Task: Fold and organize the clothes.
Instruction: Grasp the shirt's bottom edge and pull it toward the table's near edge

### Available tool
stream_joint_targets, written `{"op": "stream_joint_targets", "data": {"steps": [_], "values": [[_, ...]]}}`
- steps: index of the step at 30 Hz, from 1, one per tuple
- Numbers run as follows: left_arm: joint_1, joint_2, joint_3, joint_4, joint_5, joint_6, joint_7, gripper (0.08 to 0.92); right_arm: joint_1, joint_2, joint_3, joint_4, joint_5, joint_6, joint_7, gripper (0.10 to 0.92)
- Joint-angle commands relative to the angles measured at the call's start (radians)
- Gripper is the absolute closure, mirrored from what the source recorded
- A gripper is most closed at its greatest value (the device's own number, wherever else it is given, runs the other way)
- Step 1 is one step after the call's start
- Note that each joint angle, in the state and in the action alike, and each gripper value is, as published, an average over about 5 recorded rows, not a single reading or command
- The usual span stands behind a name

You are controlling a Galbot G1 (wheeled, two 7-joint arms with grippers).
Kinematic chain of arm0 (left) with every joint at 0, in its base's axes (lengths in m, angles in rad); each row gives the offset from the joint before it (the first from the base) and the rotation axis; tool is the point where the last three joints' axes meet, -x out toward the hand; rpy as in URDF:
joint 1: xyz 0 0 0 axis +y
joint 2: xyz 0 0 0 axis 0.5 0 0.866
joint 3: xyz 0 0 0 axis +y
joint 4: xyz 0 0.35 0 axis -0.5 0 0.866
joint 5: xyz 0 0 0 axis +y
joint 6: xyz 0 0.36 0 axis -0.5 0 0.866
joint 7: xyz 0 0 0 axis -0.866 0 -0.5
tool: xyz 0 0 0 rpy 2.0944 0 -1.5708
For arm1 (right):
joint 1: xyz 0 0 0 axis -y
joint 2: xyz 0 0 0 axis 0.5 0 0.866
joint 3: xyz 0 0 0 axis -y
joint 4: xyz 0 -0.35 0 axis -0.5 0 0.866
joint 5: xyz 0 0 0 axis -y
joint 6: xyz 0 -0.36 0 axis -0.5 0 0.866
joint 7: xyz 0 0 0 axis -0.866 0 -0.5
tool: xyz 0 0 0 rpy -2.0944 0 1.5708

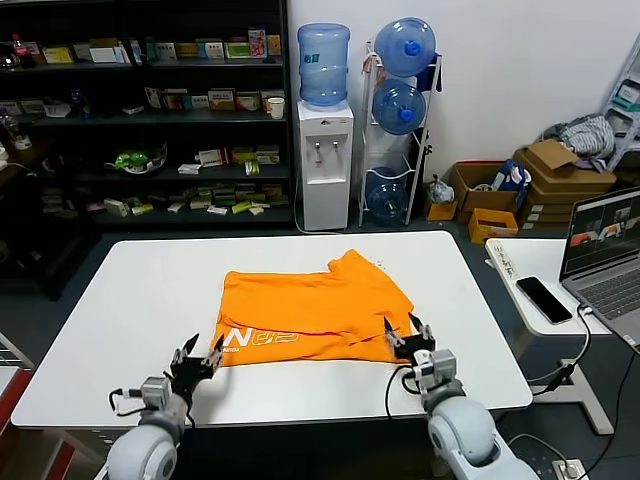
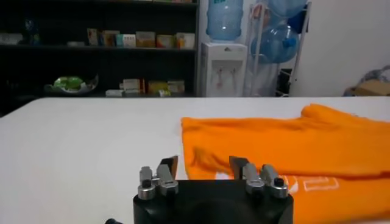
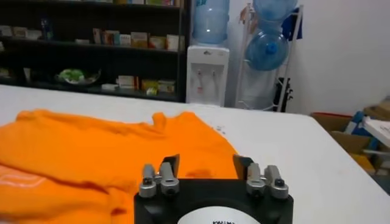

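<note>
- The orange T-shirt (image 1: pixel 315 315) lies partly folded in the middle of the white table (image 1: pixel 130 300).
- The left gripper (image 1: pixel 199 357) and the right gripper (image 1: pixel 408 335) are both wide apart and hold nothing, at the near hem corners.
- Next, I think, each must pinch its corner for a fold.

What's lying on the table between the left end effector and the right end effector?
Head view: the orange T-shirt's near edge, white lettering up, spans the table between left end effector and right end effector.
</note>
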Motion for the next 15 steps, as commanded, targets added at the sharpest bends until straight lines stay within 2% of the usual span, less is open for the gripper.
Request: {"op": "stream_joint_targets", "data": {"steps": [1,6,15], "values": [[0.167,-0.098,-0.093,0.007,0.065,-0.093,0.074,0.251,-0.201,-0.015,0.121,-0.004,-0.041,0.103,-0.091,0.225],[0.079,-0.131,-0.095,0.086,0.077,-0.129,0.091,0.181,-0.145,0.034,0.122,-0.078,-0.019,0.111,-0.095,0.203],[-0.018,-0.126,-0.058,0.143,0.058,-0.095,0.087,0.177,-0.055,0.067,0.085,-0.142,0.008,0.083,-0.098,0.203]]}}
